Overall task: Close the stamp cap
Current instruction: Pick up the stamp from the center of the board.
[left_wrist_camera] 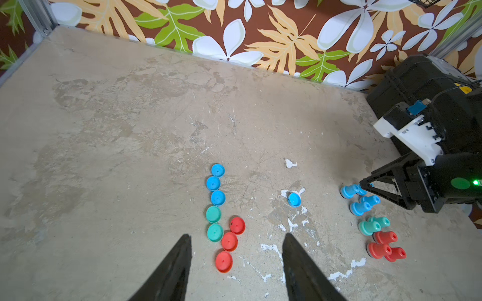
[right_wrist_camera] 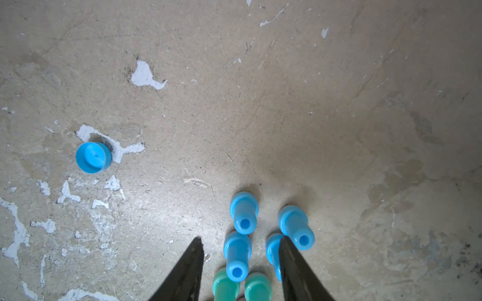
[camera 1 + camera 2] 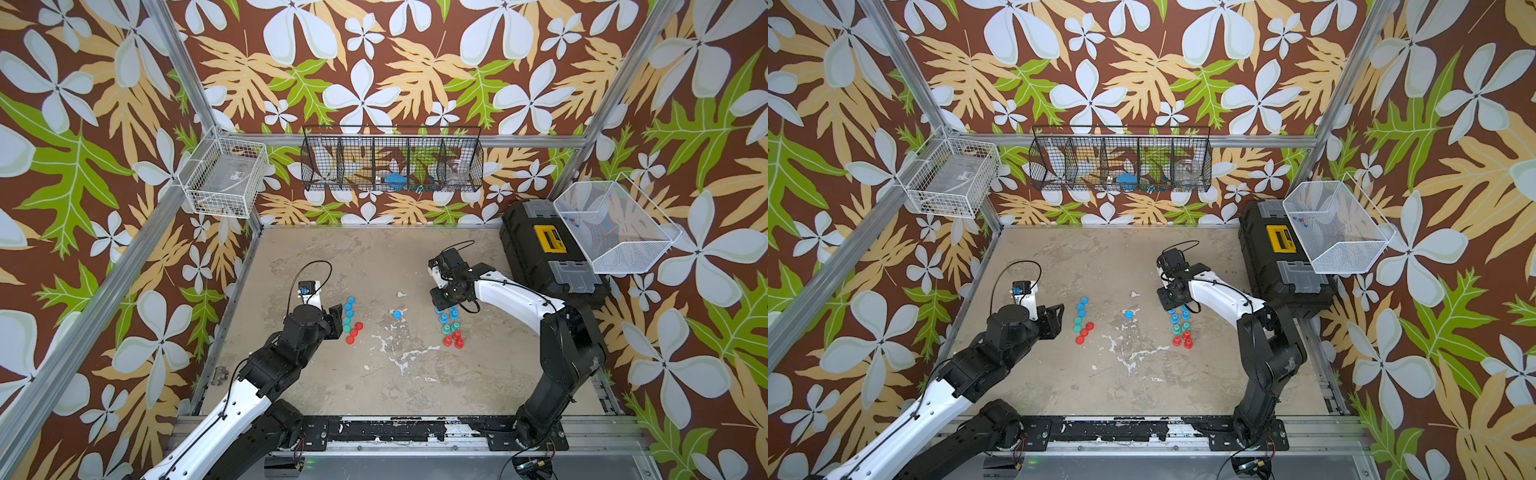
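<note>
Straddling one upright blue stamp (image 2: 236, 258) with the right gripper (image 2: 241, 239): jaws spread, a gap visible beside the stamp, nothing pinched yet. Working to the robot's right of the lone blue cap (image 2: 93, 157), well apart from it, inside the tight cluster of stamps (image 3: 446, 330). Hovering the left gripper (image 1: 236, 235), spread and empty, on the opposite side of that cap, over the row of loose caps (image 1: 217, 198).

Judged as the pick-up step, with capping not yet begun. Cannot tell which face of the cap is up.

Risks from here:
- Catching the neighbouring blue stamp (image 2: 272, 250), farther from the cap and already overlapped by one finger in the wrist view, then dragging or toppling it on closing.
- Bumping the green stamps (image 2: 225, 284) just on the near side while lifting out.
- Pinching the narrow handle off-centre, tilting the stamp, and meeting the cap askew.
- Pressing on a light, unheld cap and sending it skidding over the table (image 2: 339, 104) or flipping it instead of seating it.
</note>
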You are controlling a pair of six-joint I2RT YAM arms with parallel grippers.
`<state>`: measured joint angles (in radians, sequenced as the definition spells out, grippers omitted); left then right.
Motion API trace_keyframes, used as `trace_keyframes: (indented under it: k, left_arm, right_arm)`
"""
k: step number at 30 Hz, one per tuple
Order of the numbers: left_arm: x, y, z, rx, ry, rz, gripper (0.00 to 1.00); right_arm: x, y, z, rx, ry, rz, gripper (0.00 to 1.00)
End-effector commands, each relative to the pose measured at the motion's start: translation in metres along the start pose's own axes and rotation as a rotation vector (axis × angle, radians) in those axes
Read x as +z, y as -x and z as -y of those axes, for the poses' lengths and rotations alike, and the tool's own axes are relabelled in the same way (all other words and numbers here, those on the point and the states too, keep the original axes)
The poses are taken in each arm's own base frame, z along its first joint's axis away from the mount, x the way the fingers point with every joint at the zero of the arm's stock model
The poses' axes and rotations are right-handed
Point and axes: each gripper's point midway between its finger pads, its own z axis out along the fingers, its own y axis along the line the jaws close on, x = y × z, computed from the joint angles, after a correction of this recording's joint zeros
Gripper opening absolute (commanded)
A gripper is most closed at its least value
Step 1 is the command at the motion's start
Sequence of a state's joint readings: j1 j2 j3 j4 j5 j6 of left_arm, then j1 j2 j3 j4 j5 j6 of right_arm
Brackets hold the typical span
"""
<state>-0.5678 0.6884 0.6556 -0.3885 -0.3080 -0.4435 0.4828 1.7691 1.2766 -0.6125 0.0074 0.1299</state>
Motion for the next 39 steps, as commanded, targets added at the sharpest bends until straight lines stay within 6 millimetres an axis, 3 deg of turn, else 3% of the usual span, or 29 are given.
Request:
trace_keyframes:
  k: [1,10,30,39]
  left_arm:
    - [-0.003,-0.003,-0.009,0.026,0.033,0.004,0.58]
    - [-0.009,-0.001,-0.012,0.015,0.027,0.033,0.58]
    - [-0.006,-0.004,-0.014,0.014,0.043,0.023,0.58]
    - [-0.007,-0.003,-0.015,0.012,0.051,0.026,0.59]
  right_arm:
    - [0.008,-0.001,0.002,-0.004,-0.016,-0.009,0.48]
    - [0.023,-0.001,0.005,0.000,-0.040,-0.036,0.43]
    - [0.037,-0.008,0.007,-0.005,-0.071,-0.071,0.39]
    - [0.042,-0.010,0.002,-0.003,-0.055,-0.082,0.29]
